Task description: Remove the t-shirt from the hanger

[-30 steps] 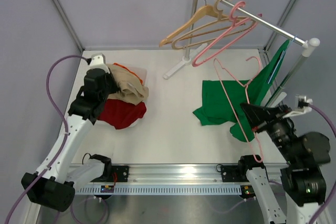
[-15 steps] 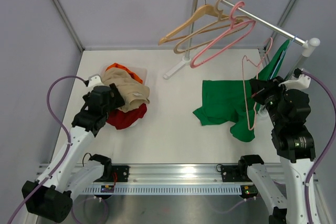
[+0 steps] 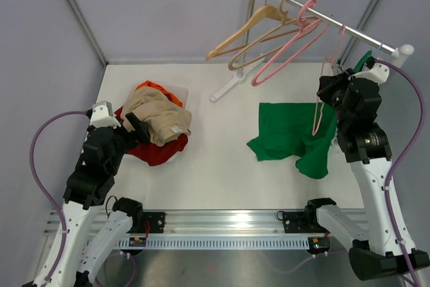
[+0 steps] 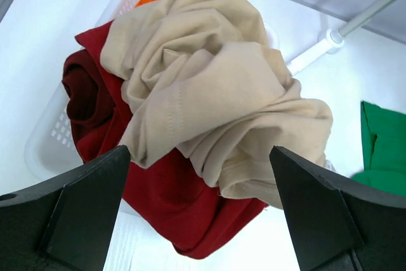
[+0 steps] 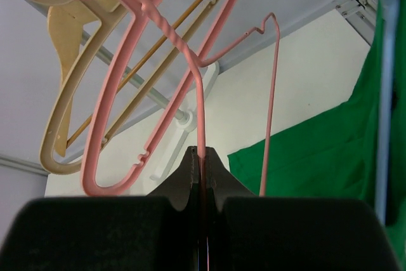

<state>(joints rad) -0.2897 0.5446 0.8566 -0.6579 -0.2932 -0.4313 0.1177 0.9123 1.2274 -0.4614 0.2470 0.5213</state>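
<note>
A beige t-shirt [image 3: 158, 115] [image 4: 209, 80] lies crumpled on top of the pile in a white basket [image 4: 44, 150] at the left. My left gripper [image 3: 138, 126] [image 4: 198, 157] hovers just near of it, open, with nothing between its fingers. At the right, my right gripper [image 3: 327, 90] [image 5: 202, 157] is raised and shut on the thin pink wire hanger [image 3: 317, 115] [image 5: 200, 106], which is bare. Its hook reaches up to the rack's rail [image 3: 356, 31]; I cannot tell whether it hangs there.
Under the beige shirt lie a red garment [image 3: 158, 151] and an orange one [image 3: 149, 87]. A green garment [image 3: 289, 132] spreads over the table's right side, up toward the rack. A wooden hanger [image 3: 248, 31] and a thick pink hanger [image 3: 289, 48] hang on the rail.
My left gripper opened, let go of the clothes in the basket and drew back toward the near left. My right arm moved the wire hanger across toward the rail.
</note>
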